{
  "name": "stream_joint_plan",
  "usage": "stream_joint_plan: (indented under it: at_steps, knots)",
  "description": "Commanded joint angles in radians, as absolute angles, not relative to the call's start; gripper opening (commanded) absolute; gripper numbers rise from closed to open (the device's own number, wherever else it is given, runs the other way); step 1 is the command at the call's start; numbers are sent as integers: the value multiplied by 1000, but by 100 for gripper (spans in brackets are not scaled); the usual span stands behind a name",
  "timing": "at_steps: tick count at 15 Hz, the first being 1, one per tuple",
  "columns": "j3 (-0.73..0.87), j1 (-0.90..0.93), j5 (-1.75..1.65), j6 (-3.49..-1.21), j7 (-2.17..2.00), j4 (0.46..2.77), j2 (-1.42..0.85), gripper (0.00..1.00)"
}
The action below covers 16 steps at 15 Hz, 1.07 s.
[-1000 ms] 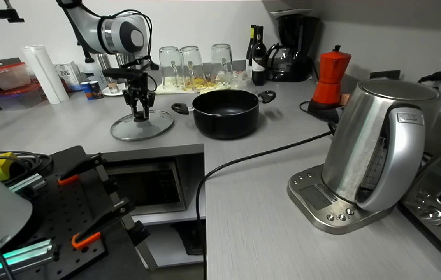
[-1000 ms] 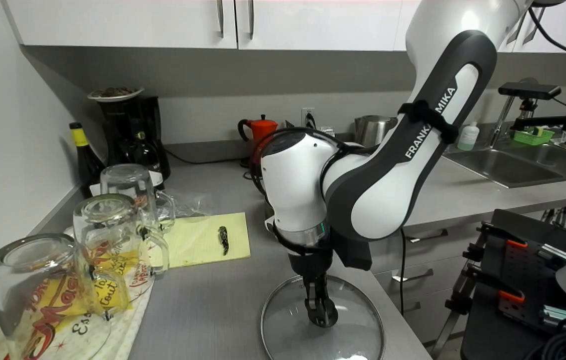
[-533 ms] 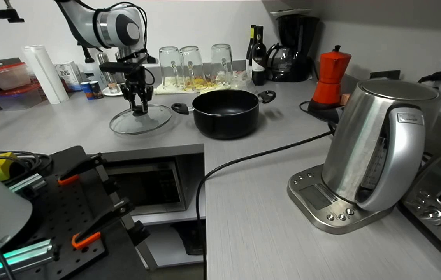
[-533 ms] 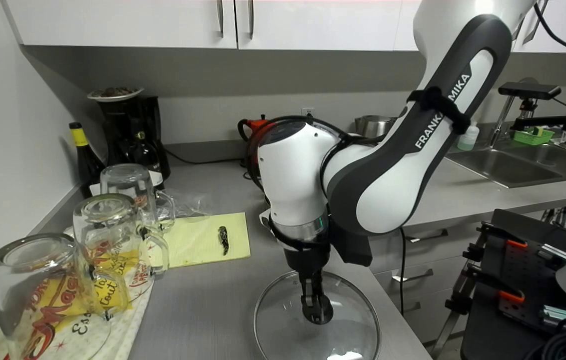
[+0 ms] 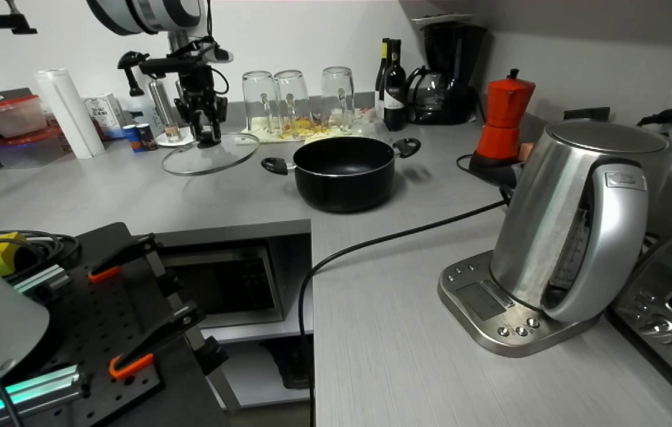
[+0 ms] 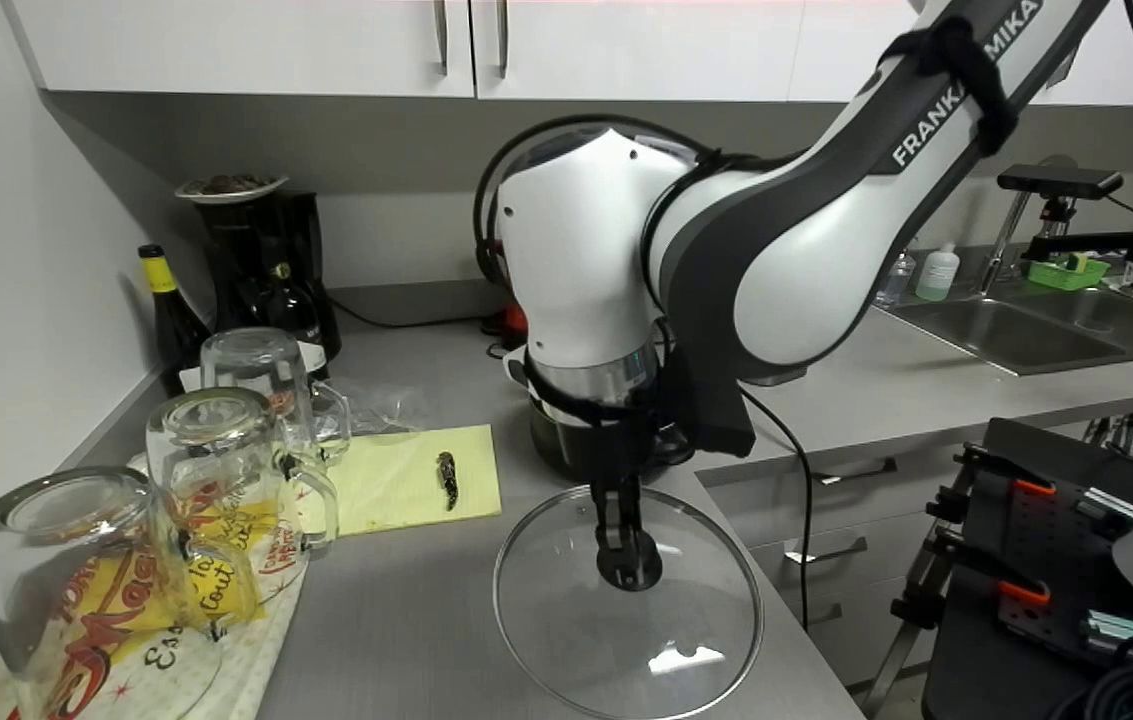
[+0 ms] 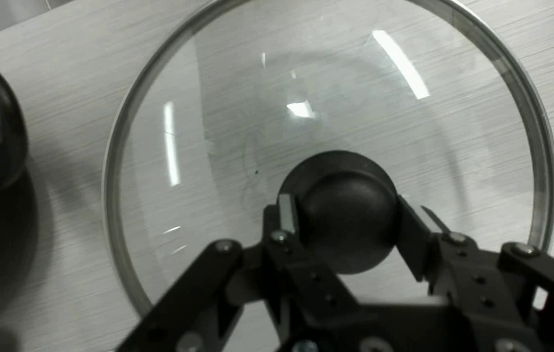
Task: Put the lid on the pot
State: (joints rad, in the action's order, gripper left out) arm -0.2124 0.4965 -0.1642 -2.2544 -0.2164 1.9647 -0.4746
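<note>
The lid is a round glass disc with a metal rim (image 5: pixel 235 155) and a dark knob. It hangs above the counter, left of the pot in this exterior view, and also shows in an exterior view (image 6: pixel 666 660) and in the wrist view (image 7: pixel 237 122). My gripper (image 5: pixel 207 139) is shut on the lid's knob (image 7: pixel 350 220), with one finger on each side. The black pot (image 5: pixel 344 190) stands open on the counter. In an exterior view the pot (image 6: pixel 548 445) is mostly hidden behind my arm. In the wrist view its handle (image 7: pixel 10 117) shows at the left edge.
Upside-down glass mugs (image 5: pixel 291 104) stand behind the lid and pot. A steel kettle (image 5: pixel 549 225), a red coffee maker (image 5: pixel 502 115) and a black cable (image 5: pixel 401 234) are right of the pot. Bottles (image 5: pixel 395 83) and a black coffee machine (image 5: pixel 451 71) stand at the back.
My gripper has risen with the lid held by its knob. The lid has lifted off the counter. The pot has not moved.
</note>
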Motion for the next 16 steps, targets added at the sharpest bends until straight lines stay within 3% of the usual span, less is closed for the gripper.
stream_joint_plan:
  at_steps: [1,16]
  knots:
    - [-218,473,-168,-2181,-233,1966,-384,26]
    - [-152,246,-119,-2089,-207,1877,-276,26]
